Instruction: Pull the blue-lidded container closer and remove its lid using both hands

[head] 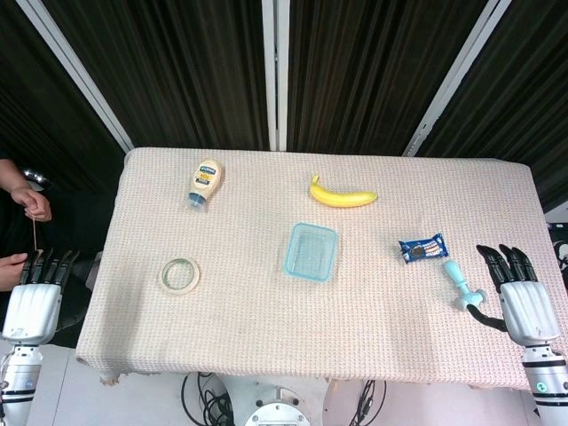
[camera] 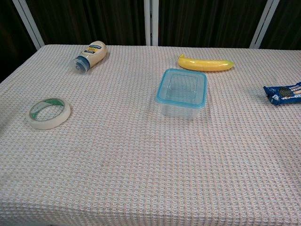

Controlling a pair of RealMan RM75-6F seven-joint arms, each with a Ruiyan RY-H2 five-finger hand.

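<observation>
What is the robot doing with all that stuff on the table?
Nothing is being held yet. The robot's left hand and right hand are both open, out at the table's two ends. The blue-lidded container sits in the middle of the table with its lid on, and neither hand touches it. Around it lie a banana, a tape roll, a mayonnaise bottle, a cookie packet and a small light-blue tool near the right hand.
</observation>
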